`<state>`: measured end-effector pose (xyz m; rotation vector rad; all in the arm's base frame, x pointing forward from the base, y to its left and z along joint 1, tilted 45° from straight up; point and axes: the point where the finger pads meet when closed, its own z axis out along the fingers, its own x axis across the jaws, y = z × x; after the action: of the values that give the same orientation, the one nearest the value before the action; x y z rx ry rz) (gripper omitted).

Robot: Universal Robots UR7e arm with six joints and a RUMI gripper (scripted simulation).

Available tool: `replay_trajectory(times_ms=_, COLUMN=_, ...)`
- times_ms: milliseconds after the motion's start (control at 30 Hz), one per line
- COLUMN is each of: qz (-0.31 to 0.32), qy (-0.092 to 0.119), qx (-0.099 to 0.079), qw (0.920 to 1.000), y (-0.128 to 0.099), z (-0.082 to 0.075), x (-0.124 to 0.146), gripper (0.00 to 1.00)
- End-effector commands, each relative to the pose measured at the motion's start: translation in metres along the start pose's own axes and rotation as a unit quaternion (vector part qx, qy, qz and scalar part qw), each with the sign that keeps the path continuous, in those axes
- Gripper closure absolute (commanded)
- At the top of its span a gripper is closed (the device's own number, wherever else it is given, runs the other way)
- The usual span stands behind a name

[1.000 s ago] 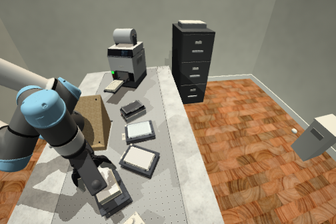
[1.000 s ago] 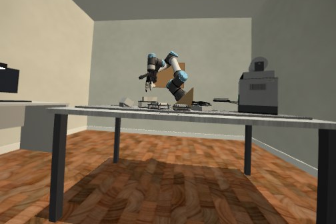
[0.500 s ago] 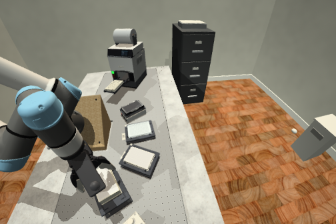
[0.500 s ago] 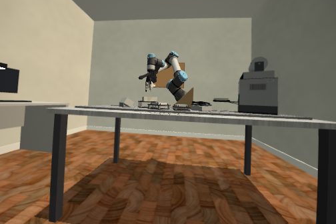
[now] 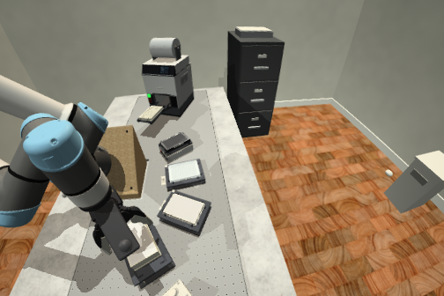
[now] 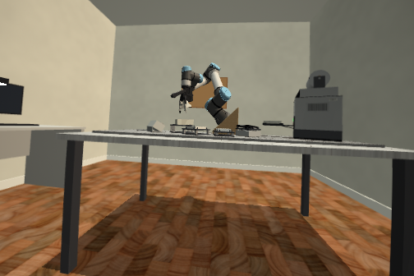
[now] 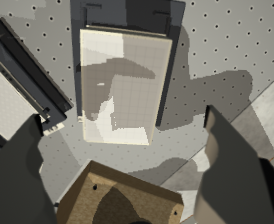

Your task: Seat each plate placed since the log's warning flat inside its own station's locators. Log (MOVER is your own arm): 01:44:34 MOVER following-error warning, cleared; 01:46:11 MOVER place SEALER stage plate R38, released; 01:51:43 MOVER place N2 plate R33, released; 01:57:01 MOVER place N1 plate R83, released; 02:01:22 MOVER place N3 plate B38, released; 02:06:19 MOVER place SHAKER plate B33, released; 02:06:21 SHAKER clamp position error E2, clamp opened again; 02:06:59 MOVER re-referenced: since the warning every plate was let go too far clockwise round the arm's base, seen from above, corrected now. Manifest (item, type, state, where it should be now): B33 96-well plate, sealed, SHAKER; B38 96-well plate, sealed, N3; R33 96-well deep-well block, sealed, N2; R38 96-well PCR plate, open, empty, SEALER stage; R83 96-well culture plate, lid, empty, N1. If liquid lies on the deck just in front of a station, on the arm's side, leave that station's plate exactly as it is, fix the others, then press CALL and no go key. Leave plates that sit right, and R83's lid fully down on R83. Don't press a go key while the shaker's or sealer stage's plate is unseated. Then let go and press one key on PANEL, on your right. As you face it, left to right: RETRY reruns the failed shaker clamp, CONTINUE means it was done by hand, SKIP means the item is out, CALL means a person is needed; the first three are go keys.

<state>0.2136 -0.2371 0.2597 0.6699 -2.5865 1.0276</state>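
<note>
My gripper (image 5: 115, 227) is open and empty. It hovers above the shaker station (image 5: 150, 262) at the near end of the table. A sealed cream plate (image 5: 143, 245) lies on that dark station. In the wrist view the plate (image 7: 123, 87) sits between and beyond my fingertips. It lies off to one side of the dark base (image 7: 168, 60), and its near end overhangs the base edge. In the exterior view the gripper (image 6: 181, 107) points down, clear above the deck.
Three more plates stand in a row up the table: a cream one (image 5: 184, 208), a white-welled one (image 5: 185, 171) and a dark one (image 5: 176, 144). The sealer (image 5: 167, 78) with its stage plate (image 5: 150, 114) is at the far end. A brown wedge (image 5: 125, 161) is beside my arm.
</note>
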Motion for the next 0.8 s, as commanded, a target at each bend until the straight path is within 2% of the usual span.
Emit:
replay_trajectory(times_ms=0, qz=0.0, qy=0.0, qx=0.0, qw=1.0, y=0.0, z=0.0, x=0.0, gripper=0.18)
replay_trajectory(times_ms=433, qz=0.0, qy=0.0, qx=0.0, qw=1.0, y=0.0, z=0.0, x=0.0, gripper=0.18)
replay_trajectory(times_ms=767, qz=-0.08, qy=0.0, qx=0.0, qw=0.9968, y=0.003, z=0.0, x=-0.04, gripper=0.18)
